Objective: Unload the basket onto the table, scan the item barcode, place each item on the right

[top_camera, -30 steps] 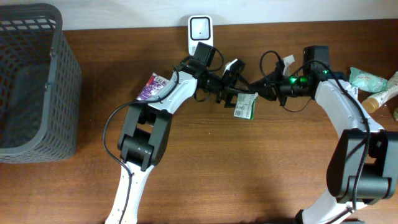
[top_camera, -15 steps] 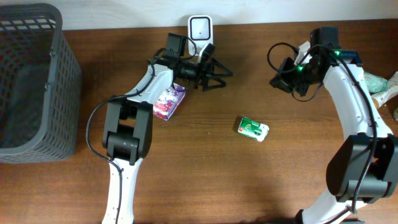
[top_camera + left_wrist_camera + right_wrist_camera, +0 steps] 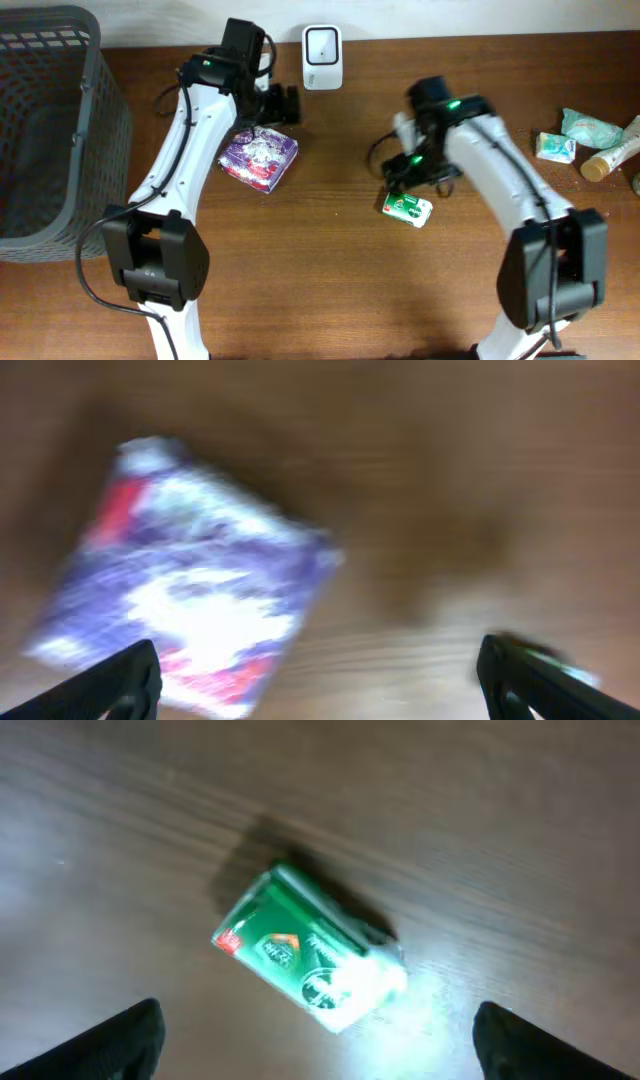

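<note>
A small green packet lies flat on the wooden table, right of centre. My right gripper hovers just above it, open, with the green packet lying below and between its spread fingertips, untouched. A purple and white packet rests left of centre. My left gripper stands over its far right corner, open; in the blurred left wrist view the purple packet lies under the left fingertip. The white barcode scanner stands at the table's back edge.
A dark mesh basket fills the far left. At the far right lie a small white and green packet, a pale green pouch and a tan bottle.
The green packet, held up between both grippers by the scanner, now lies on the table. The right gripper has opened and swung down over it. The left arm pulled back over the purple packet.
</note>
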### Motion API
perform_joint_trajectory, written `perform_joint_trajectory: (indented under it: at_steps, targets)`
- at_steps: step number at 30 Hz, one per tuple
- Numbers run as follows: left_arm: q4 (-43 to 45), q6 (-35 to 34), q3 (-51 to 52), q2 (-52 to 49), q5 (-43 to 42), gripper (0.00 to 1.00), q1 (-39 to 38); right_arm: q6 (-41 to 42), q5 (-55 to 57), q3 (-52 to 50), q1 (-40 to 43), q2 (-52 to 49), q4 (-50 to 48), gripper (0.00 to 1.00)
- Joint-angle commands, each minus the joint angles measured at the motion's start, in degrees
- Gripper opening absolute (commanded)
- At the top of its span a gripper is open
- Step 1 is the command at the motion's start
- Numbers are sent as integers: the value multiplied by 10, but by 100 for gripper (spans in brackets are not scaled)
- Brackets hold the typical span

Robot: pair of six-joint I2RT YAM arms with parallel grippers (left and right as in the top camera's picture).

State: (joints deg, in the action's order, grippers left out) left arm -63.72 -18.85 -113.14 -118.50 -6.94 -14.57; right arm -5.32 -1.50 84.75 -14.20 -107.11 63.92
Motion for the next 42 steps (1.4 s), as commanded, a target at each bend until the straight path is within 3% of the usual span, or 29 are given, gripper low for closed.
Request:
perform_joint_trajectory:
  at_steps: [1,5,11,22,25,28,29,32,36,39,42]
  targets:
    - [-19,1,-4,11,131,99,22,-57,143,-47,-56,-1,-34,99]
    - [-23,0,-4,11,147,99,46,-136,157,-97,-67,-1,-81,99]
    - [-45,1,-4,11,160,99,70,-165,62,-141,-25,-1,-140,99]
    - [-34,1,-4,11,160,99,76,-167,49,-193,-23,-2,-199,100]
    - [-35,1,-4,11,160,99,76,-167,49,-200,-23,-2,-219,91]
    - [-34,1,-4,11,160,99,76,-155,49,-215,-23,-2,-245,63]
    - [-35,1,-4,11,160,99,76,-151,47,-216,-23,-2,-245,62]
    - [-35,1,-4,11,160,99,76,-108,45,-215,-23,-2,-257,38]
    - [-34,1,-4,11,160,99,76,-1,45,-156,-23,-2,-266,39]
    - [-34,1,-4,11,160,99,76,18,31,-78,-23,-2,-270,38]
    - [-34,1,-4,11,160,99,76,76,10,-3,-23,-2,-366,38]
